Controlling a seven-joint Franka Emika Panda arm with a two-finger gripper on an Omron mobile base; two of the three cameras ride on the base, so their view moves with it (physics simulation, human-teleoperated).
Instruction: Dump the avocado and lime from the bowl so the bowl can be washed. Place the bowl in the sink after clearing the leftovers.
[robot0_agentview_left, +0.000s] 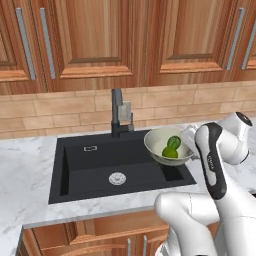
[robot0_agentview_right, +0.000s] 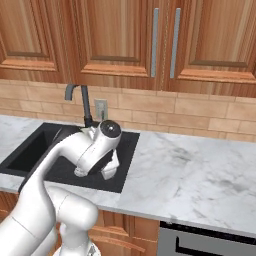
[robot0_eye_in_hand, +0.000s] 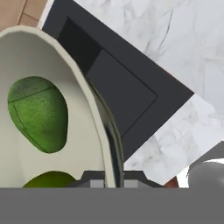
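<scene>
Gripper (robot0_eye_in_hand: 110, 181) low at the bottom centre of the hand view, jaws pinched nearly together on the rim of the bowl (robot0_eye_in_hand: 94, 109), one dark tip on each side of the thin wall. Bowl held tilted, clear of the table, its pale inside filling the left of the hand view. Avocado (robot0_eye_in_hand: 38, 113) dark green and oval, lying against the inner wall at left of centre. Lime (robot0_eye_in_hand: 50, 179) brighter yellow-green, peeking up at the lower left edge, just below the avocado.

In the left base view, white arm rising from the lower right, its wrist reaching to the bowl (robot0_agentview_left: 160, 141) at right of centre. Bowl hanging over the right end of the sink (robot0_agentview_left: 95, 170), open side turned toward the camera. Avocado (robot0_agentview_left: 173, 142) and lime (robot0_agentview_left: 169, 152) both inside, touching, lime the lower of the two.

Sink black and rectangular, sunk into the pale marble table (robot0_agentview_left: 25, 165), silver drain (robot0_agentview_left: 116, 178) near the middle of its floor. Black faucet (robot0_agentview_left: 117, 115) upright behind the basin, at centre frame. Tan brick backsplash (robot0_agentview_left: 50, 112) further back, wooden cabinets (robot0_agentview_left: 100, 40) across the top.

In the right base view, arm bending across the left half, sink (robot0_agentview_right: 30, 147) at the left edge behind it, bare table (robot0_agentview_right: 190, 170) stretching to the right.
</scene>
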